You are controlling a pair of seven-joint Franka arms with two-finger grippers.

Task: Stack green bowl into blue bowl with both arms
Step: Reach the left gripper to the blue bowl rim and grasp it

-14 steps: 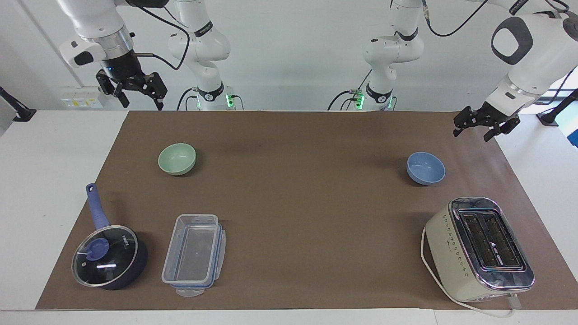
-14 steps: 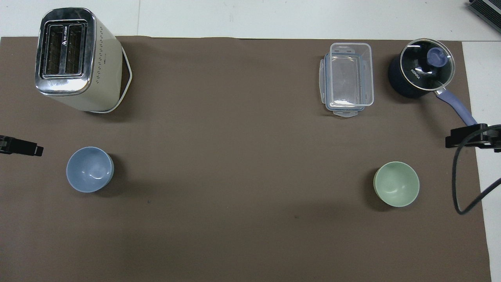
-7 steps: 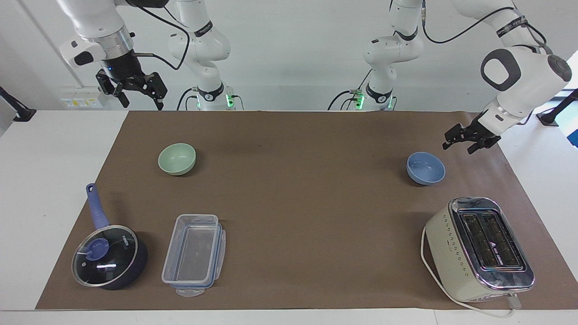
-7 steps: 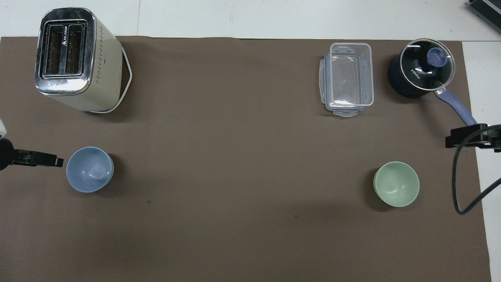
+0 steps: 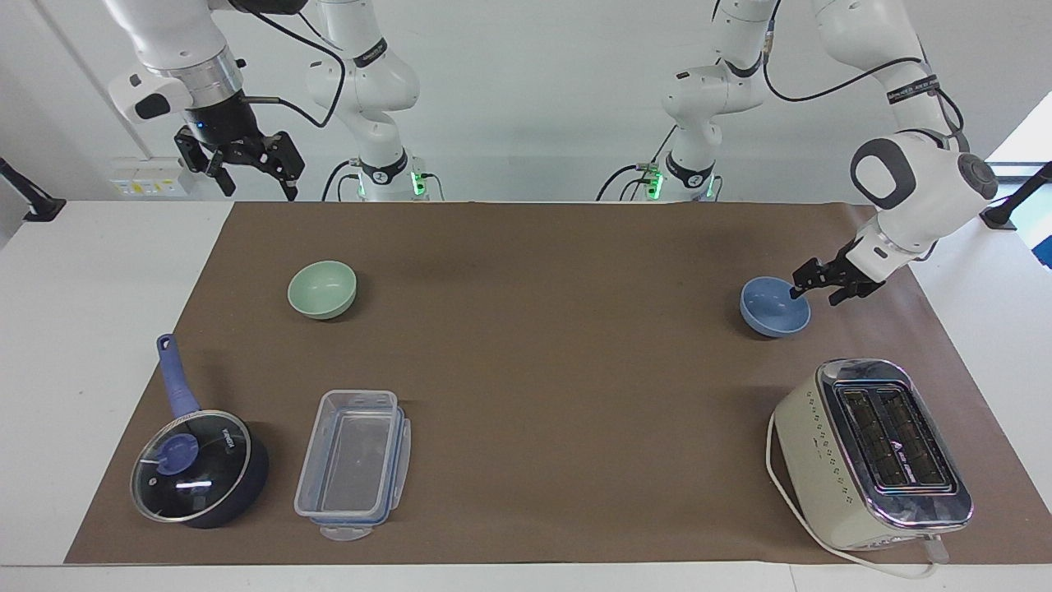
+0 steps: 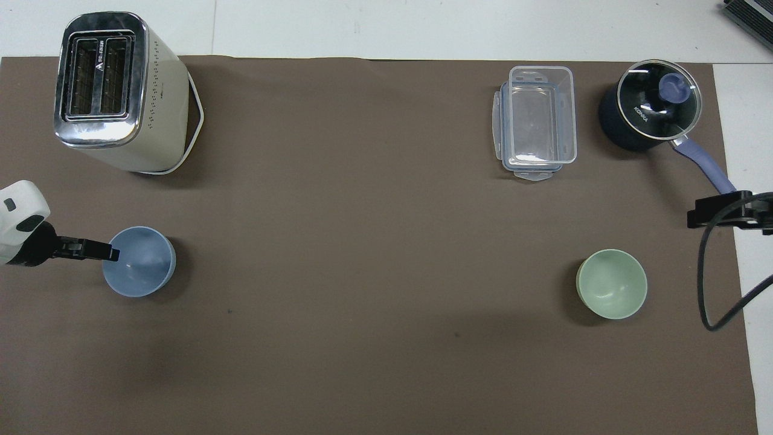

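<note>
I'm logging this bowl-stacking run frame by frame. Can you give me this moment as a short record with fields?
green bowl: on the brown mat toward the right arm's end, empty, untouched
blue bowl: on the mat toward the left arm's end, empty
left gripper: at the blue bowl's rim, one finger over the rim
right gripper: open, raised near its base, waiting
stacking: not yet done, bowls far apart

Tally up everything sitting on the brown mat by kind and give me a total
Bowls: 2, the green bowl and the blue bowl
Saucepans with lid: 1
Clear plastic containers: 1
Toasters: 1
Total: 5
</note>
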